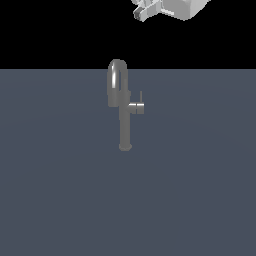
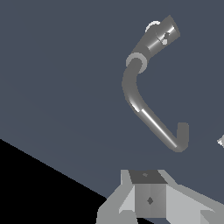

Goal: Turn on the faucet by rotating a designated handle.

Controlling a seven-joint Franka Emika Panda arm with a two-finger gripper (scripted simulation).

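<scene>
On the grey floor stands the metallic faucet, handle sideways; hand above, grip seemingly indiscernible.

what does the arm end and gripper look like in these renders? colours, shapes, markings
White, blocky, faceted gripper on a pale boxy hand body at the exterior view's top edge. In the wrist view it renders light grey, with a darker square central block bearing a small diamond mark. No cables or labels visible.
</scene>
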